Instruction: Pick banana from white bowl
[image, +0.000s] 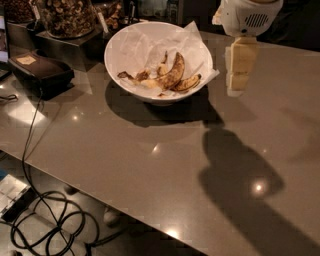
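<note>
The white bowl (117, 50) stands at the back middle of the grey table, lined with crumpled white paper. The banana (173, 73), long, curved and heavily brown-blotched, lies in the bowl right of its middle. A shorter, stubbier banana (189, 82) lies just right of it, and brown peel scraps lie to the left. My gripper (236, 91) hangs from the white wrist at the top right. It points down above the table, just right of the bowl's rim and outside the bowl. It holds nothing that I can see.
Glass jars of dried snacks (66, 16) stand on a dark stand at the back left. A black box (41, 71) with a cable (31, 125) sits left of the bowl. The table's front edge runs diagonally at the lower left, with cables on the floor (45, 220) below.
</note>
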